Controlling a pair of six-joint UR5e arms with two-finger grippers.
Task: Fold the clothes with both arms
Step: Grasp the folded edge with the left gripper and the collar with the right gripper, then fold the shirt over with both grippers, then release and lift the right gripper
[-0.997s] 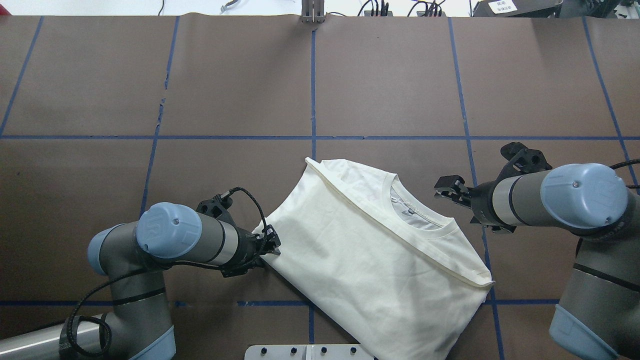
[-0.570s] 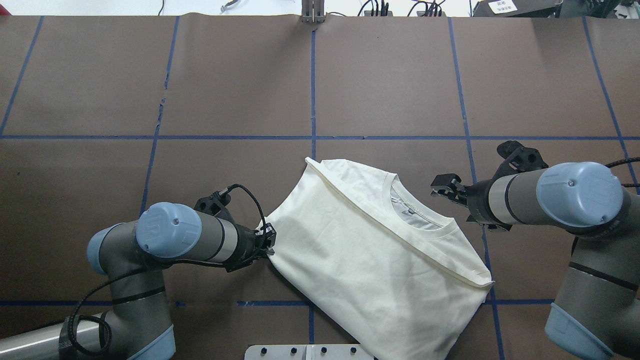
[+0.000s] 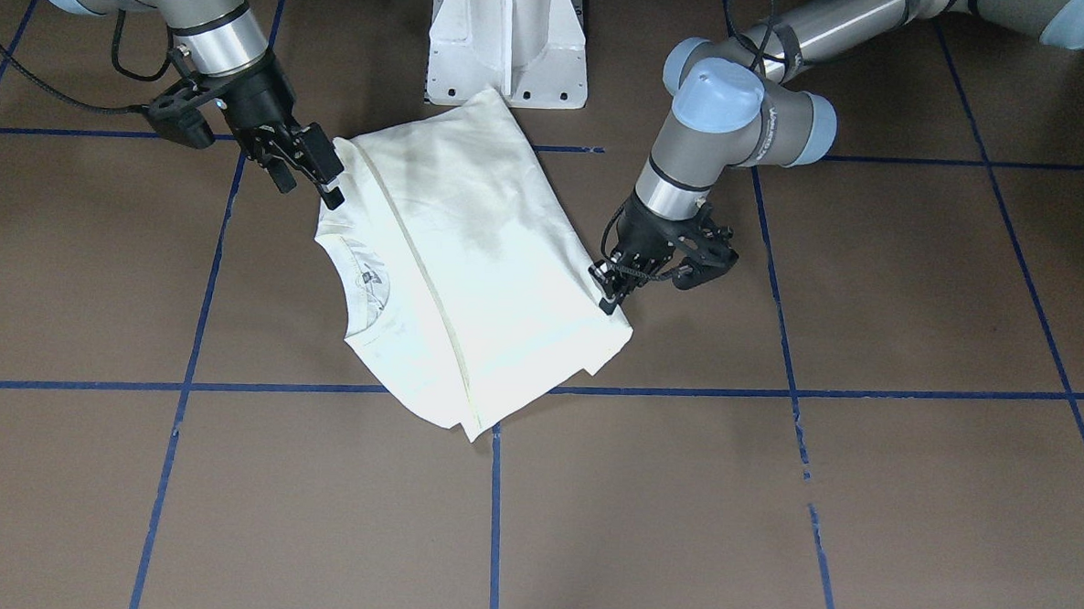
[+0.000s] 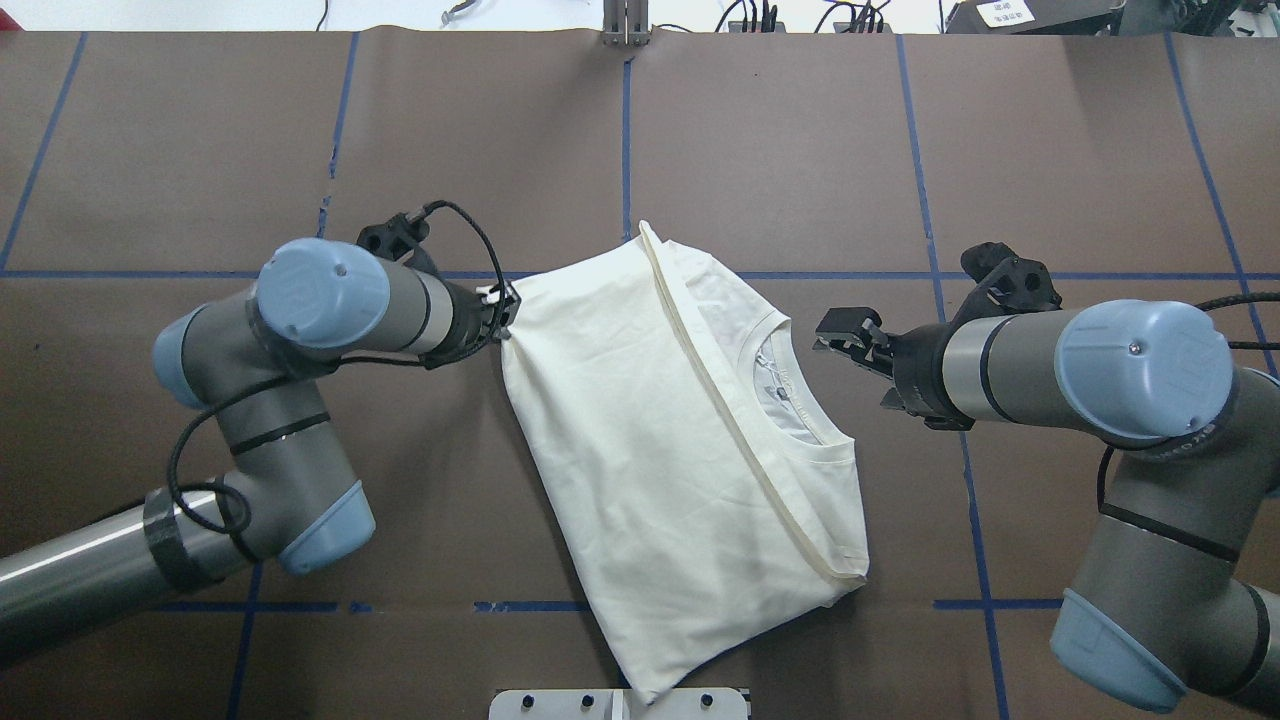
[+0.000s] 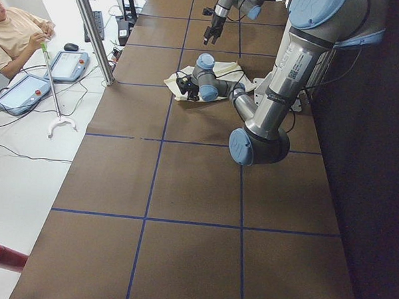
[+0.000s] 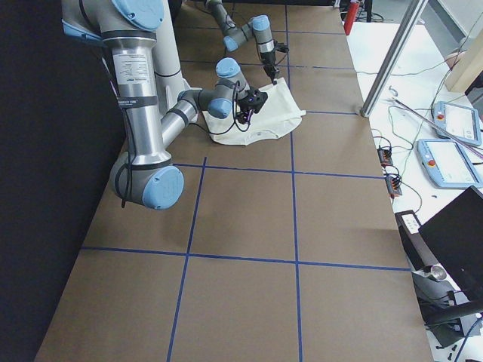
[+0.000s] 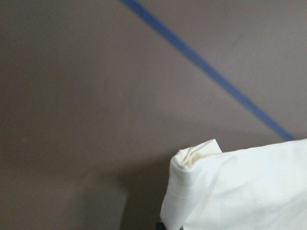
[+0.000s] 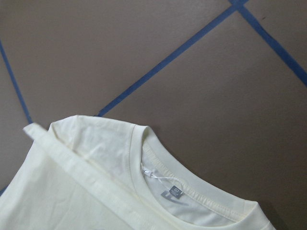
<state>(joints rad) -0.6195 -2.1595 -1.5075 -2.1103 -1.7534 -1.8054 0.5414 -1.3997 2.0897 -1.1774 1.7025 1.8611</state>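
Note:
The cream-white shirt lies folded on the brown table, plain side up, with its collar and grey label toward my right arm. A small grey print shows inside the collar. My left gripper is shut on the shirt's far left corner, which shows bunched in the left wrist view. In the front-facing view the left gripper sits at the shirt's edge. My right gripper is open and holds nothing, just beside the collar; it also shows in the front-facing view. The right wrist view looks down on the collar.
The white pedestal base stands at the near table edge, and the shirt's lower end reaches it. Blue tape lines grid the brown table. An operator sits beyond the far side with tablets.
My left gripper has moved away from the robot with the shirt corner in it, swinging the shirt clockwise on the table. My right gripper has shifted slightly left and farther out, still open.

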